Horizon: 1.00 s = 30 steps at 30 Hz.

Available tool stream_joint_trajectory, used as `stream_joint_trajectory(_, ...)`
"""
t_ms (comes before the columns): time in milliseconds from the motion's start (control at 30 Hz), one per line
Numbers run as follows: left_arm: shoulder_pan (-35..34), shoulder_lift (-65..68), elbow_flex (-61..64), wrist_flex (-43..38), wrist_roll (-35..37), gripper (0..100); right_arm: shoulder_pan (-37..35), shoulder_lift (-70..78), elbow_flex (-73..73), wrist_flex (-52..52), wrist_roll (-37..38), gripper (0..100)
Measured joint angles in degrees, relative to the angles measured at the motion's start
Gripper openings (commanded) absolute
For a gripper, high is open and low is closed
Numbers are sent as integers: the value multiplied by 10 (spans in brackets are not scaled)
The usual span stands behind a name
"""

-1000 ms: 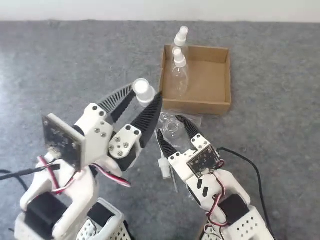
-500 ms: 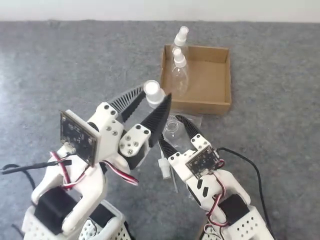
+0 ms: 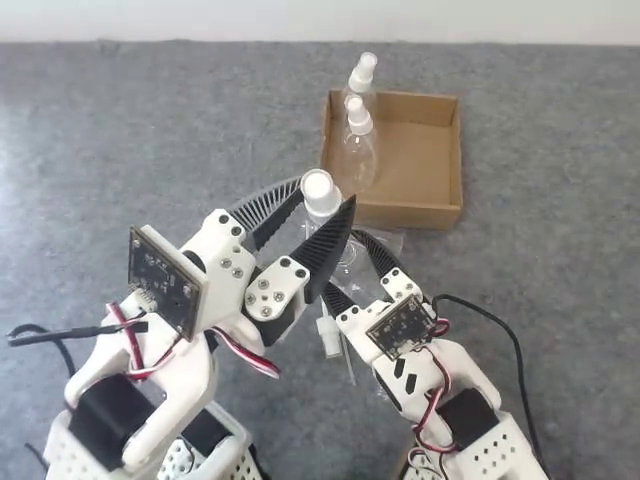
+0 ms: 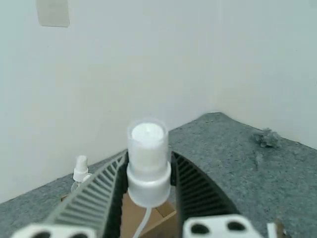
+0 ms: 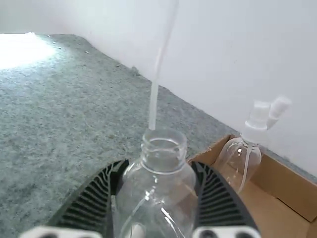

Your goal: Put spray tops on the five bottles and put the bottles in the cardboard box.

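The white plastic spray top point(image 3: 317, 188) point(image 4: 147, 136) is held upright in the air above the neck of an uncapped clear plastic bottle point(image 3: 345, 255) point(image 5: 161, 173). The left gripper point(image 3: 320, 197) point(image 4: 148, 166) is closed part way, its two black ribbed fingers pressed against either side of the spray top's collar. A thin translucent dip tube point(image 5: 158, 74) hangs straight down from the spray top. Its lower end sits just at the rim of the bottle's open neck; whether it has entered the opening cannot be determined.

The bottle is held upright above the grey carpet point(image 3: 150, 130), clamped at its shoulder between the fingers of the right gripper point(image 3: 340, 252) point(image 5: 157, 168), which is likewise closed only to the bottle's width.

Beside the right gripper, a second white spray top point(image 3: 327, 335) lies loose on the carpet.

Just beyond the held bottle is the open brown cardboard box point(image 3: 440, 165) point(image 5: 285, 186). One capped clear bottle point(image 3: 357, 150) point(image 5: 242, 158) stands inside it, along the side nearer the left arm. Another capped bottle point(image 3: 362, 72) is at the box's far corner on that side; whether it is inside or behind the wall cannot be determined.
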Motion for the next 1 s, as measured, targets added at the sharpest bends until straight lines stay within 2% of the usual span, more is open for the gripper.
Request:
stream_joint_trajectory(167, -24, -2, -18, 23, 0, 13, 0, 0, 0, 0, 0, 51)
stream_joint_trajectory(867, -19, -2, -18, 24, 0, 13, 0, 0, 0, 11, 0, 51)
stream_joint_trajectory(1000, 1, -3, 14, -11, 0, 13, 0, 0, 0, 13, 0, 51)
